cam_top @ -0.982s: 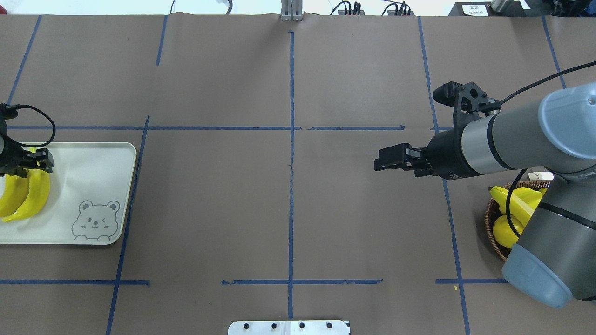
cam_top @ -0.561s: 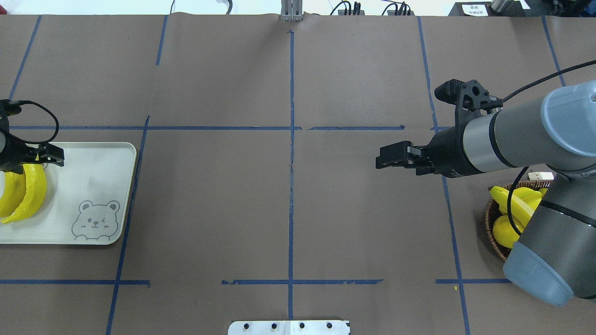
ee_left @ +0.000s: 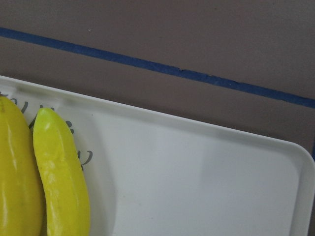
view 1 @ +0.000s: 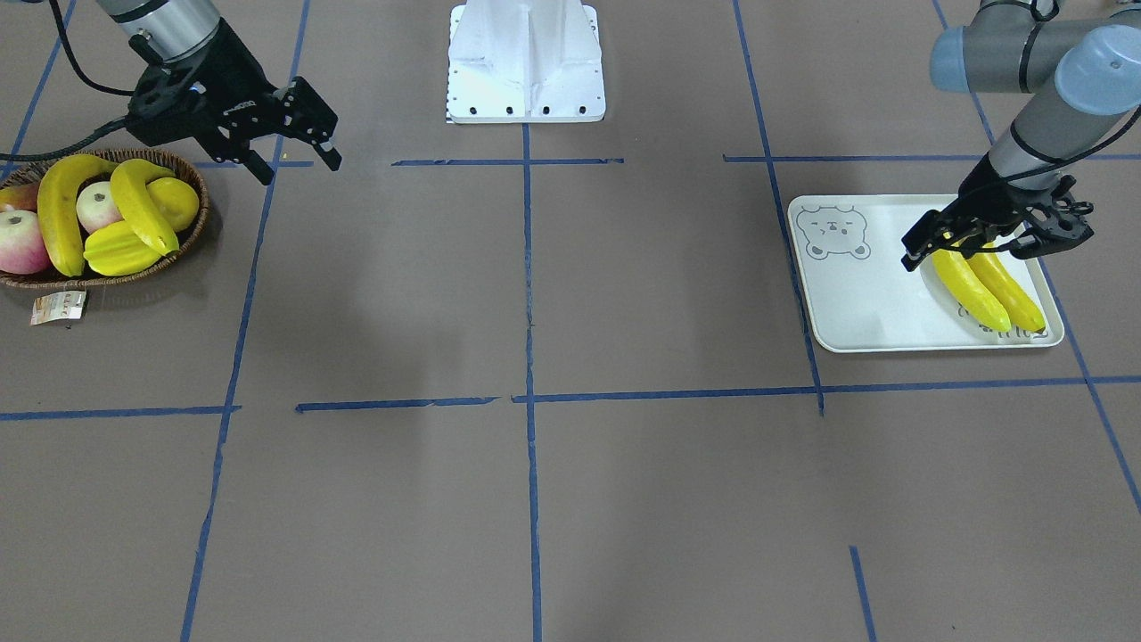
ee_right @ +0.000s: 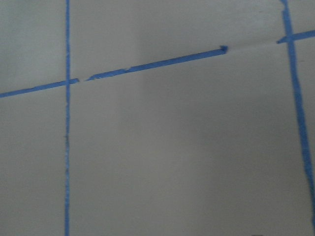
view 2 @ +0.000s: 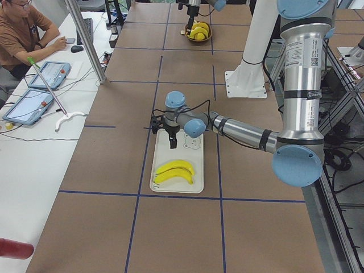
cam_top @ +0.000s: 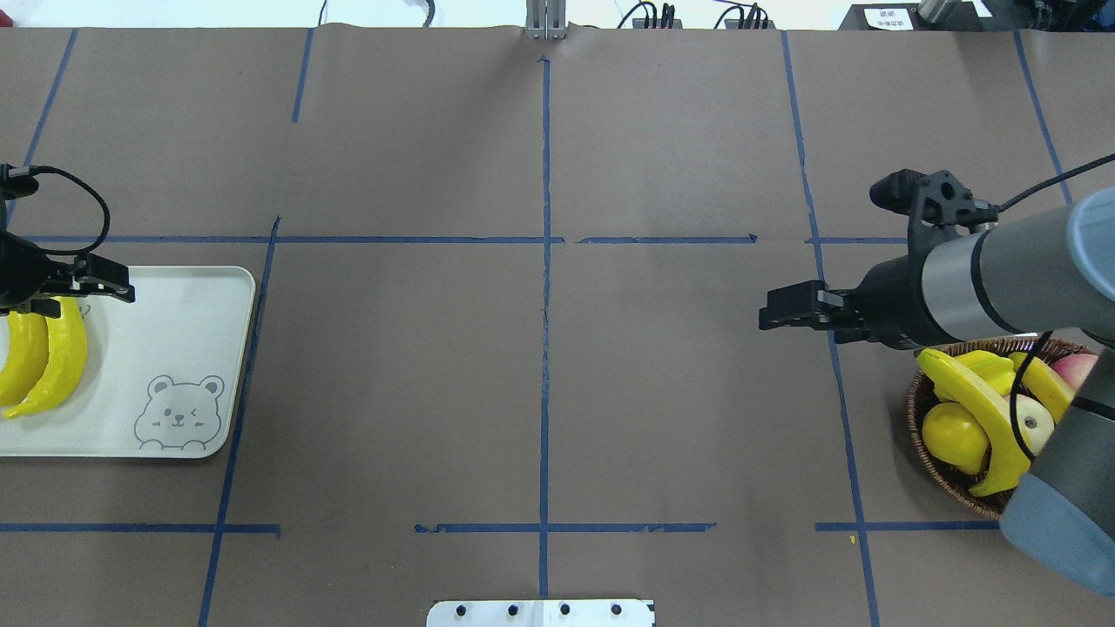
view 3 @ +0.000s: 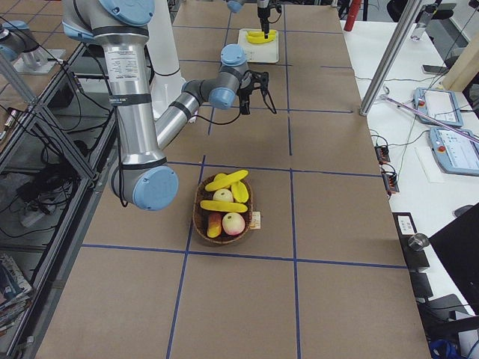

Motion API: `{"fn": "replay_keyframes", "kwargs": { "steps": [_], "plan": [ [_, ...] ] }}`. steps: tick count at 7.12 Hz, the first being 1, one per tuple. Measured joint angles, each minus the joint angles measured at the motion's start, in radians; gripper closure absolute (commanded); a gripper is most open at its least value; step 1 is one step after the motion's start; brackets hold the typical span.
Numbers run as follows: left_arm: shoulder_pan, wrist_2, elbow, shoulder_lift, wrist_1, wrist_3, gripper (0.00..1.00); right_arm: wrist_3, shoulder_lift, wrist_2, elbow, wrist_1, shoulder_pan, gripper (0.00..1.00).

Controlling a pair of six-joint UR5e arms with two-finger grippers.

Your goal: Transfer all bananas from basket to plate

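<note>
on the plate (view 1: 856, 303), right side of the front-facing frame: two bananas (view 1: 967, 285), glossy yellow, long and curved, side by side and touching, at the lettered end, away from the bear face. over in the basket (view 1: 198, 223), far left of that frame: two more bananas (view 1: 55, 209), draped over a starfruit (view 1: 116, 254), a lemon (view 1: 176, 201) and apples (view 1: 20, 242).

left gripper (view 1: 976, 248) hanging above the plate close to the pair, clear of them, fingers spread wide, pinching nothing, forearm slanting down from the upper right corner. right gripper (view 1: 299, 165) in the air just right of the basket, upper left of the frame, fingers spread as well, empty.

overhead frame: plate cut off at the left edge, basket partly hidden under the right arm at lower right. left wrist view: up close, a rounded plate corner, two banana ends over grey lettering, blue tape (ee_left: 197, 76) beyond the rim. right wrist view: only brown table paper (ee_right: 172, 147) and tape lines. side view from the left end: a seated operator (view 2: 23, 28) at upper left, out of the front and overhead frames.
</note>
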Motion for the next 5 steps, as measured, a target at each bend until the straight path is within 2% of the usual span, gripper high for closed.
{"fn": "replay_keyframes", "kwargs": {
  "steps": [1,3,4,5],
  "plan": [
    [0.0,0.0,-0.008,-0.005,0.0,-0.003,0.0,-0.032,-0.078,0.0,0.027,0.002,0.016,0.0],
    [0.001,0.0,-0.018,-0.011,0.0,-0.011,0.0,-0.256,-0.225,0.022,0.038,0.02,0.072,0.0],
    [0.002,0.0,-0.019,-0.013,0.0,-0.012,0.0,-0.37,-0.289,0.059,0.019,0.068,0.11,0.0],
    [0.003,0.0,-0.02,-0.014,0.0,-0.013,0.0,-0.429,-0.34,0.103,-0.036,0.177,0.141,0.0]
  ]
}}
